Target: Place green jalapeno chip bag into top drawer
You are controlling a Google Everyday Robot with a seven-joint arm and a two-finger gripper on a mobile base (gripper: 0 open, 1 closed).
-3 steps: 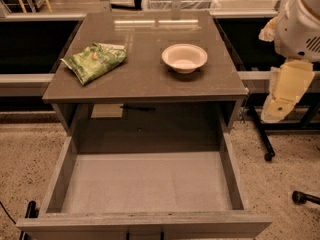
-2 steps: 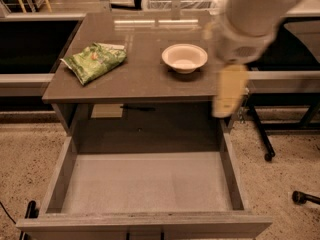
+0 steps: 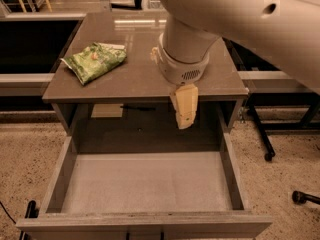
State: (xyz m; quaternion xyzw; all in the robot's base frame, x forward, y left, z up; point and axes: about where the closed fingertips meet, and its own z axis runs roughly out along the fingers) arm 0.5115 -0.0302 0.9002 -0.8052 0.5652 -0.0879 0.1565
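The bag (image 3: 94, 61) lay at the counter's (image 3: 135, 79) ten o'clock. The end effector (image 3: 184, 106) hung at the bag's four o'clock, above the open drawer (image 3: 145, 181); clenched or released, I couldn't tell.

Arm (image 3: 240, 9): smooth off-white shell, thick rounded link. One small dark round hole (image 3: 270, 7) in its side. No cables visible.

Wrist collar (image 3: 182, 69): short cylinder, same off-white, flaring to a wider ring at the base. Seam line around the ring. Small oval vent grille (image 3: 190, 75) of dark dots on the front.

Hand (image 3: 184, 119): pale yellow, tapered block shape, small recesses on its face. Located just in front of the tabletop (image 3: 135, 79) front edge.
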